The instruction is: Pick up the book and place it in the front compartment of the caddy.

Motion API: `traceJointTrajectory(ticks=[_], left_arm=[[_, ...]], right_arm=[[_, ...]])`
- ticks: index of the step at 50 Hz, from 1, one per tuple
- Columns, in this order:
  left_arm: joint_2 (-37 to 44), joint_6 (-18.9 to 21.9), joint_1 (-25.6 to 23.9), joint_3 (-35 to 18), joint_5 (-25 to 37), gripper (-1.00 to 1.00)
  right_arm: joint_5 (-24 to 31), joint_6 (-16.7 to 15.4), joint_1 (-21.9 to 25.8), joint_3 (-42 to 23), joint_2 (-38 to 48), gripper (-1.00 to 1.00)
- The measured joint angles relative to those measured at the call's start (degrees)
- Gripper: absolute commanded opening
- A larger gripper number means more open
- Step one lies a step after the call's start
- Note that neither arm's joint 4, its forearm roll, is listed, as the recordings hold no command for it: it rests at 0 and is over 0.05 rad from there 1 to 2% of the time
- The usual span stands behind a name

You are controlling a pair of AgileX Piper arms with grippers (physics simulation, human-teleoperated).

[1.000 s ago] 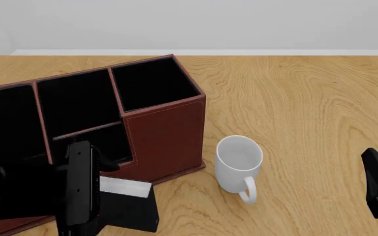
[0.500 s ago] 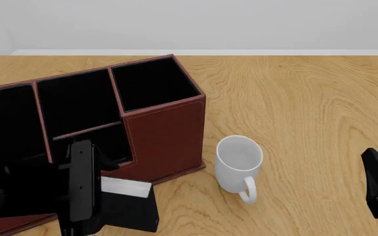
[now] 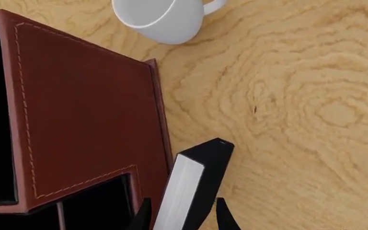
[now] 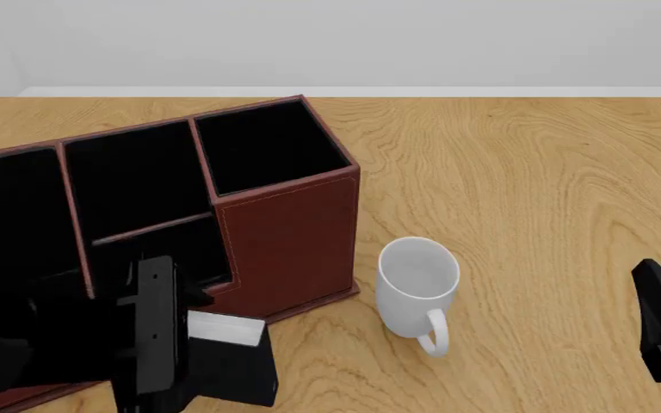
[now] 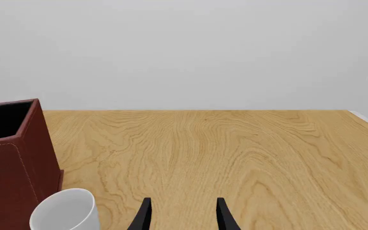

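Seeing: we note L end effector (image 3: 182,218) fingers either side of book (image 3: 193,184); grip unclear.
R end effector (image 5: 182,213): released, nothing between.
Book: beside caddy (image 4: 285,224), on surface (image 4: 537,189).

The table (image 4: 537,172) is pale wood with bold swirling grain and a smooth, faintly satin finish. The caddy (image 3: 88,110) looks like reddish-brown leather with lighter stitching, lined matt black. The book (image 3: 197,177) has a matt black cover and pale page edges, perhaps paper. The mug (image 4: 416,288) is smooth white, apparently ceramic.
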Motion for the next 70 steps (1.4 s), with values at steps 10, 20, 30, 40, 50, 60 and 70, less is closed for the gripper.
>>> traceJointTrajectory(ticks=[10, 20, 30, 40, 50, 60, 70], left_arm=[[-1.47, -3.98, -3.15, 0.51, -0.54, -1.00], [-3.88, -4.90, -5.85, 0.59, 0.86, -1.00], [-6.87, -7.24, -9.19, -1.18, 3.83, -1.00], [-9.40, -9.26, -11.55, -3.59, 7.19, -1.00], [-11.51, -10.13, -12.58, -5.25, 9.96, -1.00], [-13.64, -8.75, -12.31, -6.56, 11.53, -1.00], [-16.40, -6.33, -11.76, -10.01, 15.01, -1.00]], right_arm=[[0.00, 0.00, 0.00, 0.00, 0.00, 1.00], [0.00, 0.00, 0.00, 0.00, 0.00, 1.00], [0.00, 0.00, 0.00, 0.00, 0.00, 1.00], [0.00, 0.00, 0.00, 0.00, 0.00, 1.00], [0.00, 0.00, 0.00, 0.00, 0.00, 1.00], [0.00, 0.00, 0.00, 0.00, 0.00, 1.00], [0.00, 0.00, 0.00, 0.00, 0.00, 1.00]])
